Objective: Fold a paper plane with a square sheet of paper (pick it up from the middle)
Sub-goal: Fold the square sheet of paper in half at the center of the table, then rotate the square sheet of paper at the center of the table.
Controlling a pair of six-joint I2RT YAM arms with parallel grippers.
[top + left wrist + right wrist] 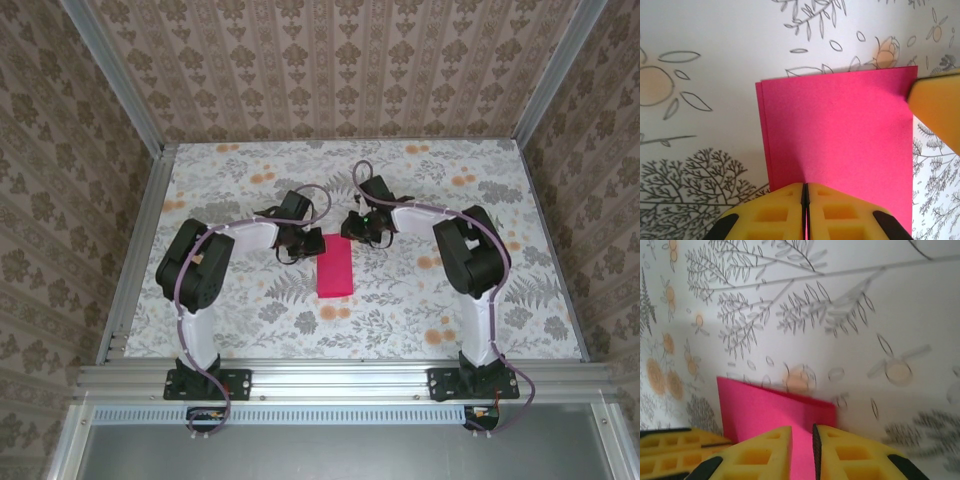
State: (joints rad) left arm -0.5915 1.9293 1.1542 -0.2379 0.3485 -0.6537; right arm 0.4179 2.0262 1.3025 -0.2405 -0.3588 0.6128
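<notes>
The square sheet of paper [335,268] is bright magenta-pink and lies on the table folded in half into a narrow rectangle, its two layers showing along one edge [840,130]. My left gripper [303,243] is at the sheet's far left corner, nearly shut, its yellow fingertips [805,187] slightly apart over the paper's edge. My right gripper [356,231] is at the far right corner, open by a narrow gap [802,432] through which the pink paper [765,405] shows. The right gripper's pad [937,107] touches the sheet's side. The paper plane is out of view.
The table [420,300] has a white cloth with grey ferns and orange flowers. Aluminium rails [340,372] frame it, with patterned walls on three sides. Both arms bend inward from their bases at the near edge.
</notes>
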